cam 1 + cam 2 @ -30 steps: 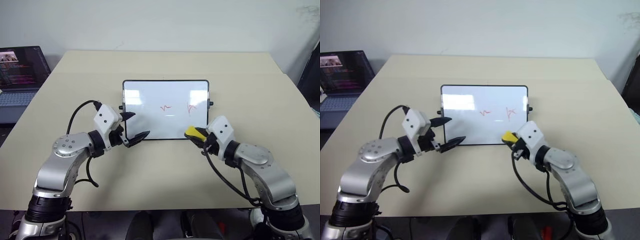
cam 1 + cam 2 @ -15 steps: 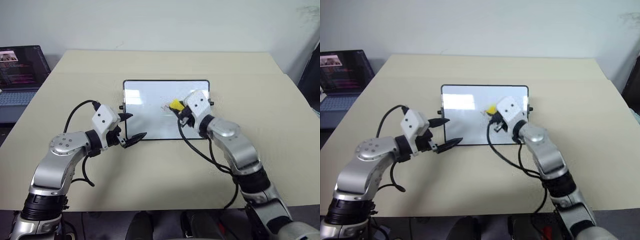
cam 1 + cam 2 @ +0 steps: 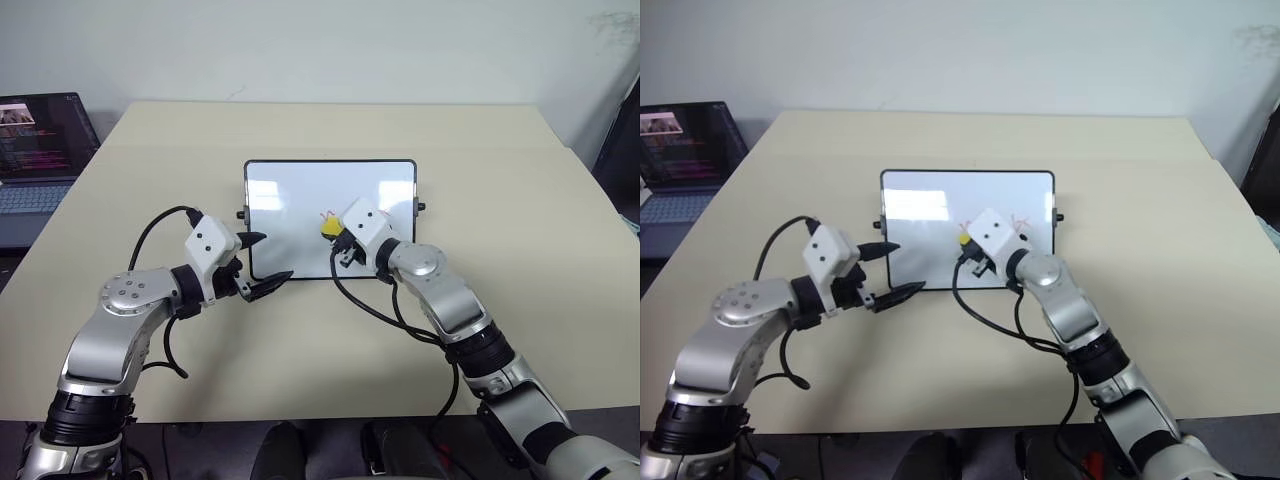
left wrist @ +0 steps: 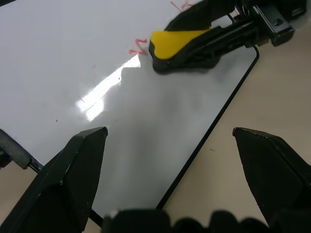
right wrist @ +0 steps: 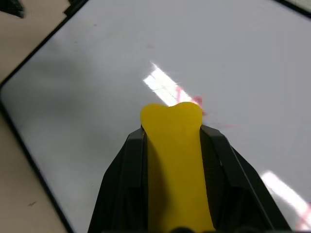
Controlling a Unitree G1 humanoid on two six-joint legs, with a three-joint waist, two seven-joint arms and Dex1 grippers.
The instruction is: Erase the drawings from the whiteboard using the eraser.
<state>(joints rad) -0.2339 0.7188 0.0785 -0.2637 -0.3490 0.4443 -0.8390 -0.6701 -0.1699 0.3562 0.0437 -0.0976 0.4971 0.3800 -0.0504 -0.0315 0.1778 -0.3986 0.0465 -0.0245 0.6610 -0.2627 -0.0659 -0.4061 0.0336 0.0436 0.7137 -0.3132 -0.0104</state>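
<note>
The whiteboard [image 3: 300, 190] lies flat in the middle of the table. Red drawings show on it: one scribble [image 5: 192, 100] just past the eraser's tip, and another [image 3: 1019, 220] further right. My right gripper [image 3: 334, 233] is shut on the yellow eraser [image 3: 328, 227]. It holds the eraser low over the board's middle, black side down. Whether the eraser touches the board I cannot tell. My left gripper [image 3: 268, 260] stands open at the board's near left corner, nothing between its fingers [image 4: 73, 179].
The tan table [image 3: 520, 240] stretches wide around the board. An open laptop [image 3: 40, 145] sits off the table's far left. Black cables loop from both wrists above the near part of the table.
My right gripper carried the eraser from the board's near right corner up and leftward onto the board, to the middle scribble. The left gripper has stayed where it was.
</note>
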